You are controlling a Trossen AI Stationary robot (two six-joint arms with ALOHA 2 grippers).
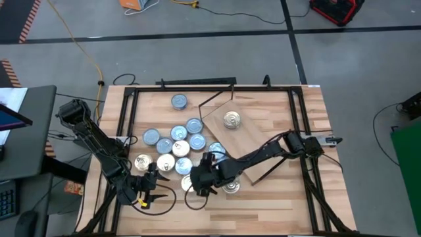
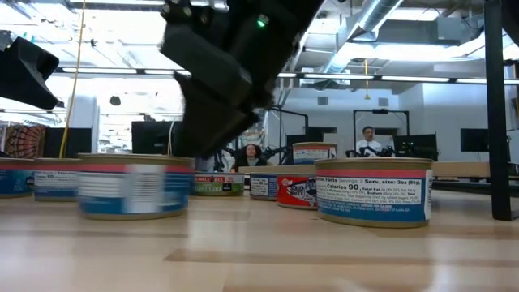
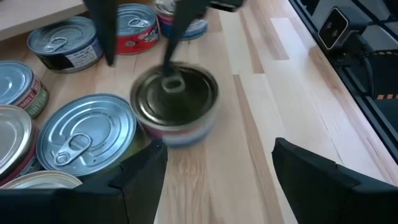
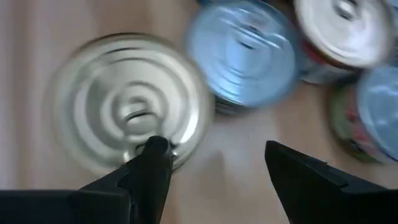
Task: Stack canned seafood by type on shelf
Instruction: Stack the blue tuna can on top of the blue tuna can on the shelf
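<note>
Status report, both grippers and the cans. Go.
Right gripper open, above a loose tin. Left gripper open, empty. One tin on shelf. Nothing blocking.

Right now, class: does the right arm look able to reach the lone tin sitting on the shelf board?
Probably yes. That tin sits alone on the board, nothing beside it, and the right gripper, open, is near the board's edge.

L arm folded at the near left corner of the table (image 1: 309,99), elbow out past the edge, wrist turned inward; left gripper (image 1: 150,187) low, fingers apart, nothing between. R arm stretched from the table's right side across toward near-centre, forearm low; right gripper (image 1: 200,184) pointing down, fingers (image 4: 146,174) spread, empty.
</note>
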